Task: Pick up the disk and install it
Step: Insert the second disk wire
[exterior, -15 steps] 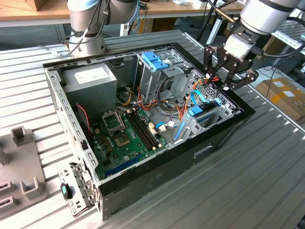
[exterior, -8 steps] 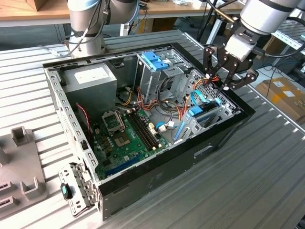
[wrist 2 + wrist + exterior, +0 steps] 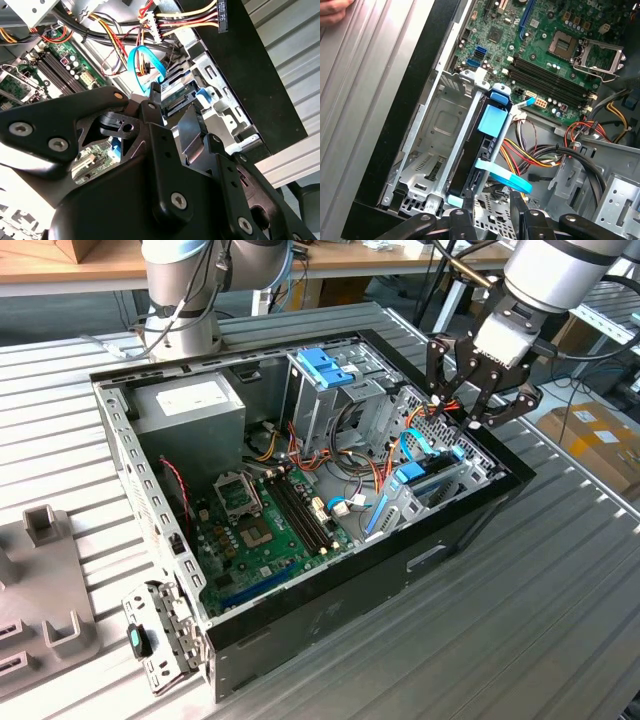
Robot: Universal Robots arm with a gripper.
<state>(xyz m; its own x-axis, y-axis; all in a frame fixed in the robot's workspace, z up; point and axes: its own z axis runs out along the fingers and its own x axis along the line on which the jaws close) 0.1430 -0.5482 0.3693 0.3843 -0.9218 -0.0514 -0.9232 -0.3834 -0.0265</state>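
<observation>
**Gripper hangs spread and empty over the drive bay, disk seated on edge inside it**

The black multi-link gripper (image 3: 478, 390) hangs above the corner of the open black computer case (image 3: 330, 625) on the exterior view's right, its fingers (image 3: 436, 365) spread apart with nothing between them. It hovers just over the low silver sheet-metal drive bay (image 3: 432, 150) at that corner.

The disk (image 3: 475, 155), a flat dark drive framed by a light-blue plastic carrier rail, stands on edge in a slot of that bay, beside the bay's vacant half. In the first wrist view a light-blue tab (image 3: 492, 119) caps its visible end and a flat light-blue data cable (image 3: 502, 176) crosses near its other end. In the exterior view the disk (image 3: 432, 478) shows as a blue-edged slab inside the bay, below the gripper and apart from it.

A green motherboard (image 3: 260, 530) with black memory slots covers the case floor. A grey power supply box (image 3: 190, 405) sits at the far corner on the exterior view's left. A tall metal drive cage (image 3: 335, 390) with a blue plastic latch (image 3: 325, 365) on top rises near the middle. Bundles of red, yellow and black wires (image 3: 535, 152) run between the cage and the bay.

The case rests on a ribbed grey metal desk (image 3: 560, 590). Grey moulded fixtures (image 3: 45, 590) lie on the desk at the exterior view's left.
</observation>
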